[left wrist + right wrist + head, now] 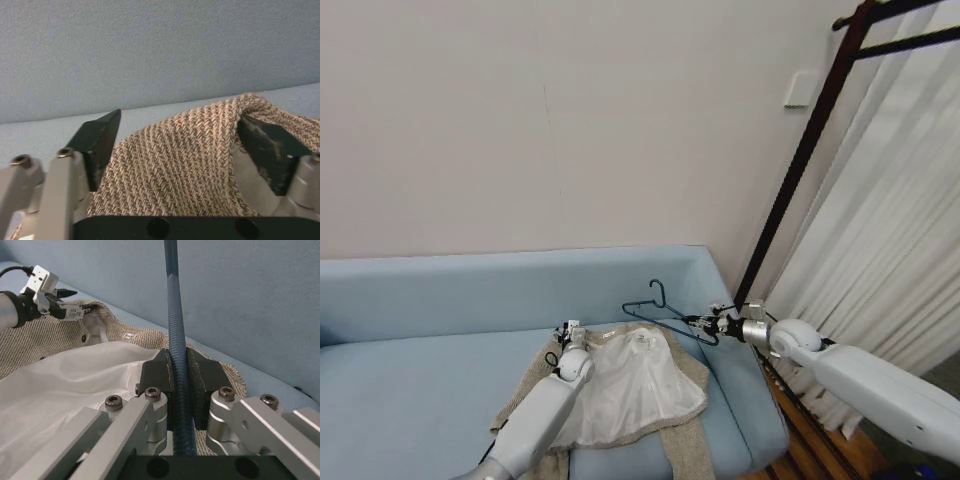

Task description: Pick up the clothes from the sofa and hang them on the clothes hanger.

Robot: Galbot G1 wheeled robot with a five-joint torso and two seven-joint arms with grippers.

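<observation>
Noting one blue sofa (pixel 420 300), one dark garment rack (pixel 800 160) standing off its right end. One knit jacket (pixel 630 385) lies open on the seat, white lining up: soft, limp, likely light; take it at the collar. One stiff wire hanger (pixel 175 315) sits pinched in the right claw (pixel 179 370). Left claw (pixel 182 132) spread, straddling a knit fold.

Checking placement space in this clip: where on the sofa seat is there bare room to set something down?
Bare: the sofa seat on the robot's left, from the jacket's edge outward. Crowded: the right end, where the jacket spreads nearly to the armrest, the left gripper sits open on its edge and the right gripper clamps the hanger over it.
</observation>
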